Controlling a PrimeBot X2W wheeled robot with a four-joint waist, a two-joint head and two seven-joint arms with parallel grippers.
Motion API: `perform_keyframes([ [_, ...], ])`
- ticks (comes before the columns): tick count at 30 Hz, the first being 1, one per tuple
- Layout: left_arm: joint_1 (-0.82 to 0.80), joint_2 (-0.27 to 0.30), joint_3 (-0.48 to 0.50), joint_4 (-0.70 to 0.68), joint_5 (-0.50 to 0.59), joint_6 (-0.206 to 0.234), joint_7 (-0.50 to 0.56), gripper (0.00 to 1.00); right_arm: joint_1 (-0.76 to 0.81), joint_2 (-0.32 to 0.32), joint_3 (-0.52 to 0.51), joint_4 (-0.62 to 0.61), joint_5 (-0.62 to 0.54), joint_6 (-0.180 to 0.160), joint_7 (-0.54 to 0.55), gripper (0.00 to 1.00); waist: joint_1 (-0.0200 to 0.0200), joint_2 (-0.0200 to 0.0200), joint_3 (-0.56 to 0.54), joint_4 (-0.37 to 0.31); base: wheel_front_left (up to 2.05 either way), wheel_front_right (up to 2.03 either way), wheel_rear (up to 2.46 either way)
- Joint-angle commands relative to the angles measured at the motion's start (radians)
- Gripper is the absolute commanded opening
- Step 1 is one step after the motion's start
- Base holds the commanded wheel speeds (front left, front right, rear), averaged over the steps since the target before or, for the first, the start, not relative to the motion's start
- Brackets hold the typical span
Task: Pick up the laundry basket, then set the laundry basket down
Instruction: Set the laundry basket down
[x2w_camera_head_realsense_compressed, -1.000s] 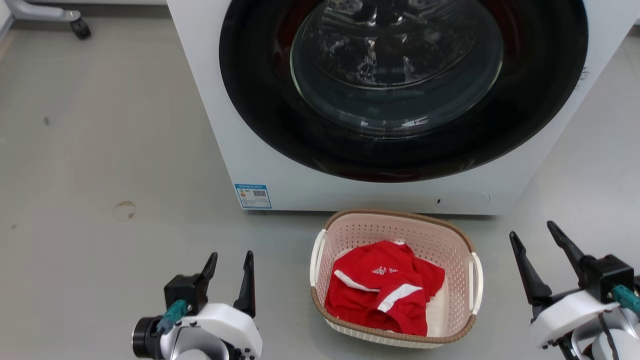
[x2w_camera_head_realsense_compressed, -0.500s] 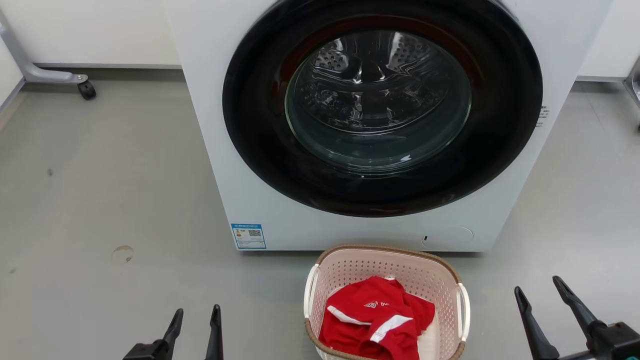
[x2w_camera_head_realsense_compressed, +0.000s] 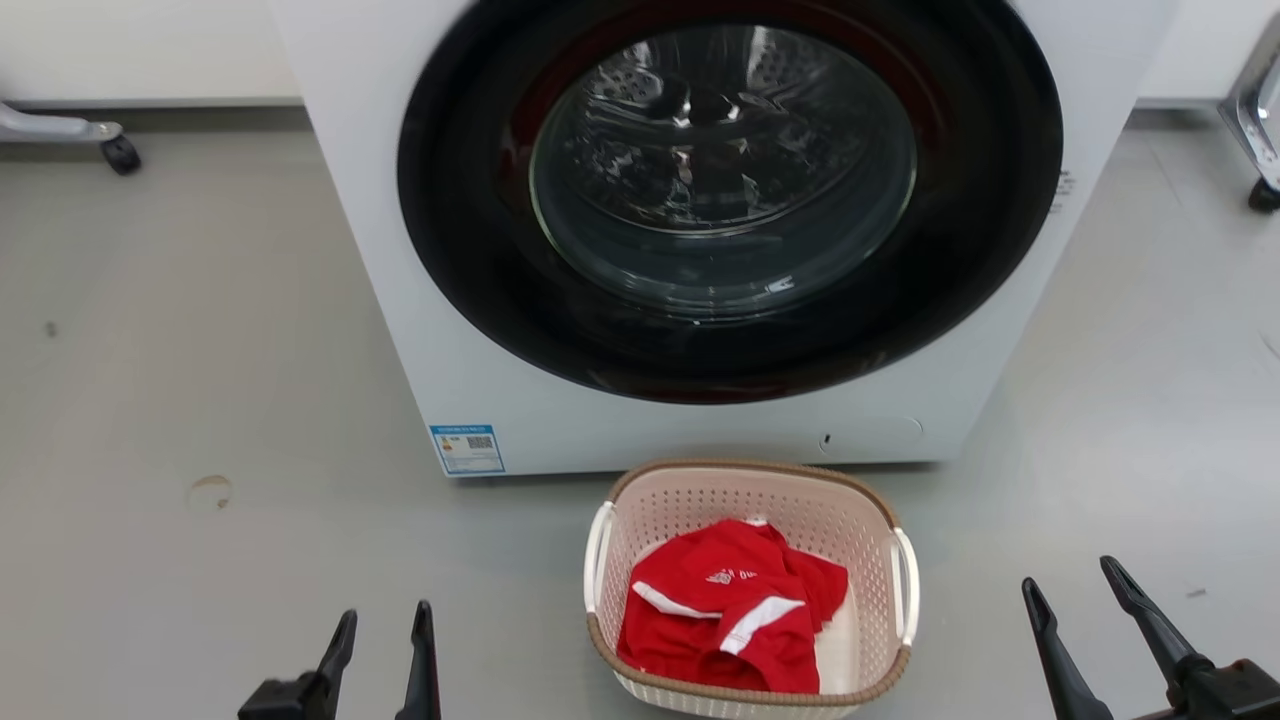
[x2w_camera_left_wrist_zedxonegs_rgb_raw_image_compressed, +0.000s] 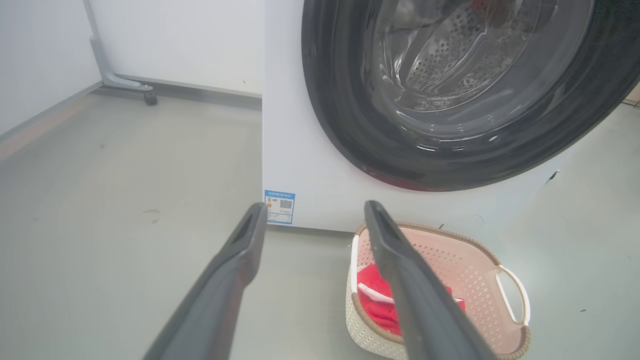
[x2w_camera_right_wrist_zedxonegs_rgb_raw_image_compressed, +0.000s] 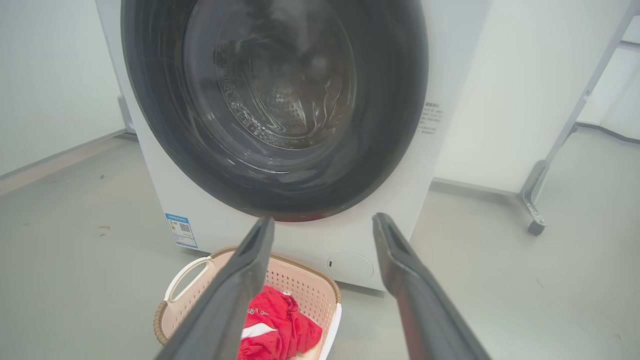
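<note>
Pickup not yet begun: the laundry basket (x2w_camera_head_realsense_compressed: 780, 495) sits on the floor (x2w_camera_head_realsense_compressed: 200, 350) before the washing machine (x2w_camera_head_realsense_compressed: 560, 430), left hand (x2w_camera_head_realsense_compressed: 385, 618) and right hand (x2w_camera_head_realsense_compressed: 1070, 580) wide open, flanking it; next, likely, reaching its side handles (x2w_camera_head_realsense_compressed: 597, 555).

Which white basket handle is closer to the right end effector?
The right-side handle of the laundry basket, facing the right end effector; the other handle faces the left end effector.

Left hand (x2w_camera_head_realsense_compressed: 386, 612) and right hand (x2w_camera_head_realsense_compressed: 1070, 575) carry long, dark, tapering, pointed fingers (x2w_camera_left_wrist_zedxonegs_rgb_raw_image_compressed: 405, 280).
</note>
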Motion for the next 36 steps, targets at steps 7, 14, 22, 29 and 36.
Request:
perform_keyframes([
  [7,-0.209,-0.011,0.014,0.090,0.010,-0.013,-0.011,1.00,-0.082,-0.054,0.040,-0.074,0.009,-0.004,-0.006,1.00,0.0000,-0.0001,0.132,-0.090,0.00,0.00,0.00],
  [14,-0.402,-0.015,-0.001,0.290,0.019,-0.011,-0.011,1.00,-0.147,-0.074,0.061,-0.117,0.038,-0.004,-0.006,1.00,0.0000,-0.0001,0.265,-0.176,0.00,0.00,0.00],
  [22,-0.597,0.005,-0.007,0.549,0.044,-0.014,-0.011,1.00,-0.230,-0.091,0.095,-0.126,0.076,-0.004,-0.006,1.00,0.0000,-0.0001,0.399,-0.270,0.00,0.00,0.00],
  [29,-0.734,0.029,0.006,0.733,0.031,-0.014,-0.002,1.00,-0.267,-0.090,0.117,-0.152,0.100,-0.004,-0.006,1.00,0.0000,-0.0001,0.500,-0.316,0.00,0.00,0.00],
  [36,-0.829,0.050,0.003,0.827,0.035,0.006,-0.004,1.00,-0.290,-0.089,0.125,-0.166,0.120,-0.004,-0.006,1.00,0.0000,-0.0001,0.583,-0.332,0.00,0.00,0.00],
])
